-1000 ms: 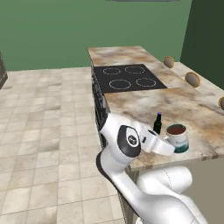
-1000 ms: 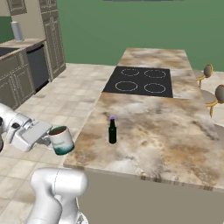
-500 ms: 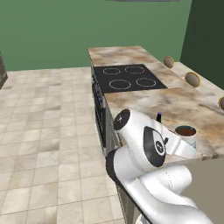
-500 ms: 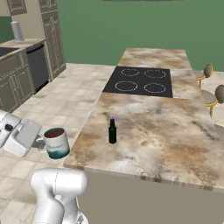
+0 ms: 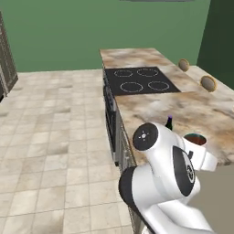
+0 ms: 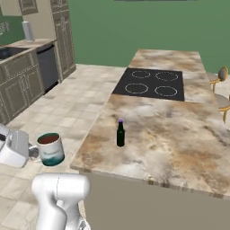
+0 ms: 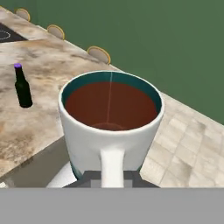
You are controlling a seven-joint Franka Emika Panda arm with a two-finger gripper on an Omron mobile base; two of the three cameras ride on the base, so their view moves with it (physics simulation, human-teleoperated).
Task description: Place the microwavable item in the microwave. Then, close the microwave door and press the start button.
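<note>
The microwavable item, a pale mug (image 6: 50, 149) with a teal lower band and dark brown liquid, hangs upright in the air just off the island counter's near corner, above the tiled floor. My gripper (image 6: 32, 152) is shut on its side handle. In the hand view the mug (image 7: 111, 127) looms close, its handle pinched between my gripper's (image 7: 112, 178) fingertips. From the left base view the mug's rim (image 5: 195, 139) peeks out behind my arm. The microwave, its door and the start button are out of view.
A slim dark bottle (image 6: 120, 134) with a purple cap stands on the marble island counter (image 6: 179, 134), near its front. A black cooktop (image 6: 150, 83) lies further back. Stools (image 6: 220, 74) line the far side. Beige cabinets (image 6: 27, 76) run along the left wall, across open tiled floor.
My arm has swung round, carrying the mug away from the counter edge, leftwards and a little lower in the right base view. The bottle and the counter have stayed put.
</note>
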